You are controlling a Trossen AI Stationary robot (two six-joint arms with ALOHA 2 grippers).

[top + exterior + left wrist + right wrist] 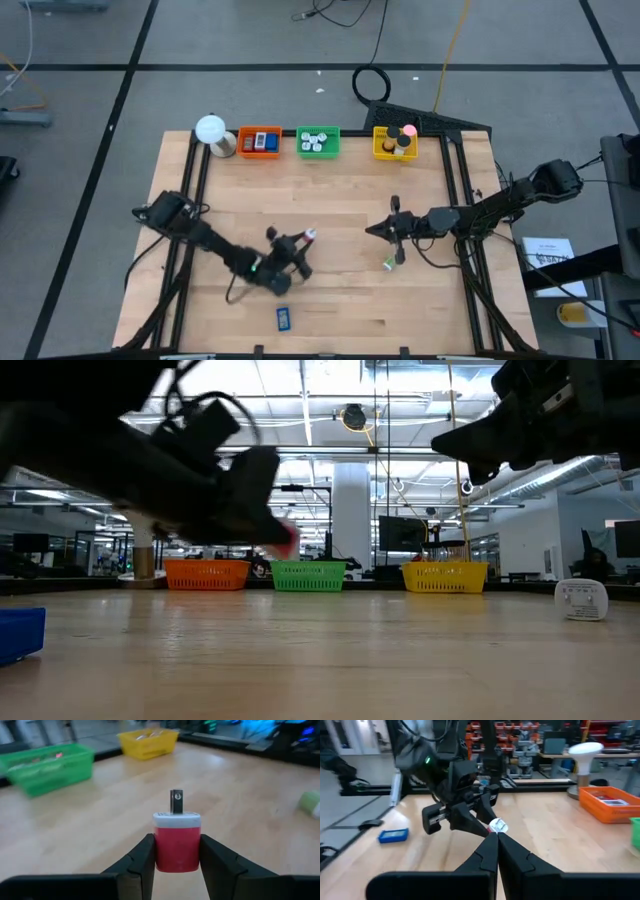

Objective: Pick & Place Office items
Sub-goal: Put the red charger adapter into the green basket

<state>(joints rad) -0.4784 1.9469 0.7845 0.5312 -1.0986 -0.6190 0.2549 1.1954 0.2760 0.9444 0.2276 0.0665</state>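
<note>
You've got the wooden table (340,200) with three trays lined up along its far edge: orange tray (259,142), green tray (319,142) and yellow tray (394,143), each with small pieces already inside. A white ball-shaped lamp (211,130) sits just beside the orange one.

Your left gripper (303,243) is over the near-left part of the table, lifted clear of the wood in the low view. Its fingers (142,862) are clamped on a red-and-white plug-shaped piece (176,840), red body pinched on both sides, white cap and a small metal prong sticking out past the fingertips. You can see that same piece from the right wrist camera too, as a white end poking out of the left jaws.

Your right gripper (374,231) hangs above the middle-right of the table, fingers pressed together with nothing between them.

Smaller stuff still loose on the wood: a blue flat rectangle (284,318) near the front edge, below the left gripper, and a tiny green bit (389,264) just in front of the right gripper.
</note>
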